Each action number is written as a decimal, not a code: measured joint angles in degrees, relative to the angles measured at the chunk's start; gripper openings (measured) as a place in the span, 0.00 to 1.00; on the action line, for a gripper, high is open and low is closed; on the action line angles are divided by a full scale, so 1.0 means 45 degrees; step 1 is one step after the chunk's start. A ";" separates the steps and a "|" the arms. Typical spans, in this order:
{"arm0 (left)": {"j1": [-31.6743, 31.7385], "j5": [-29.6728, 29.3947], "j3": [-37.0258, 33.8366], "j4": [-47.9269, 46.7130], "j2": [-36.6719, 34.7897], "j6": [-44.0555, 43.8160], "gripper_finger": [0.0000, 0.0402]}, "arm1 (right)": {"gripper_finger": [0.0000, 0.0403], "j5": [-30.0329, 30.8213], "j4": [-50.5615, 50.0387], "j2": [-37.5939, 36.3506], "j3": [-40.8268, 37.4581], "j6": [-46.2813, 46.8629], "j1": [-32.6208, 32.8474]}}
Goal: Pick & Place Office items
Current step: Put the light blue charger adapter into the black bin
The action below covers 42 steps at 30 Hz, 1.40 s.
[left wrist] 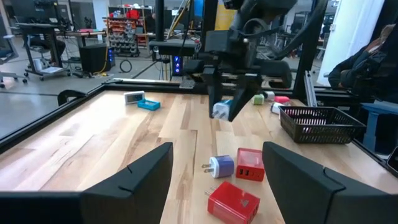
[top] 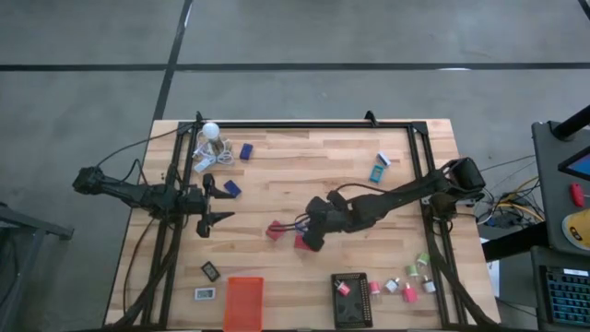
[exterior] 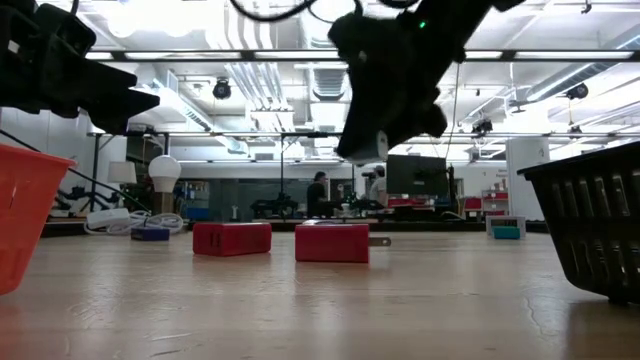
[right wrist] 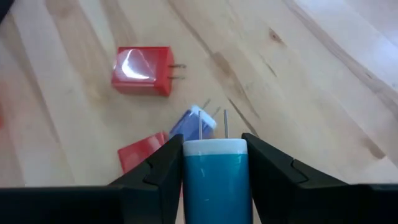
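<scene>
My right gripper [right wrist: 216, 146] hangs over the middle of the table [top: 304, 175], shut on a teal plug block [right wrist: 216, 180] with a white end and two metal prongs. It also shows in the left wrist view, where the right gripper [left wrist: 222, 109] is clear of the wood. Below it lie two red cubes [top: 277, 231] [top: 302, 244] and a small lilac-blue plug [right wrist: 193, 124], each flat on the wood. My left gripper [top: 217, 205] waits open at the table's left side, level, touching nothing. My right gripper pinches the teal block's two opposite sides [right wrist: 186, 180] between its two fingers. The white pronged end [right wrist: 215, 147] sticks out past the fingertips. The fingers slant down from the table's right side. The block is lifted clear of the table.
A black basket [top: 352, 312] and an orange tray [top: 243, 302] stand at the near edge. Pink and green bits [top: 410, 281] lie near right, a teal-and-white box [top: 379, 171] far right, and blue blocks [top: 246, 151] and a bulb [top: 210, 131] with cables far left.
</scene>
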 joint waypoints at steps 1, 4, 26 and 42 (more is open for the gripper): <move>-0.0005 0.0005 0.0000 0.0000 0.0000 0.0002 0.63 | 0.37 0.0000 -0.0138 -0.0111 0.0000 0.0015 0.0107; 0.0000 0.0000 -0.0002 0.0000 0.0000 0.0002 0.63 | 0.37 0.0030 -0.0501 -0.0468 0.0000 0.0024 0.0465; -0.0003 -0.0005 0.0000 0.0000 0.0000 -0.0001 0.63 | 0.36 -0.0650 -0.2773 -0.1700 0.0000 0.1651 0.4224; 0.0000 -0.0005 0.0000 0.0000 0.0000 -0.0002 0.63 | 0.37 -0.1742 -0.3310 -0.1724 -0.0120 0.7278 0.6270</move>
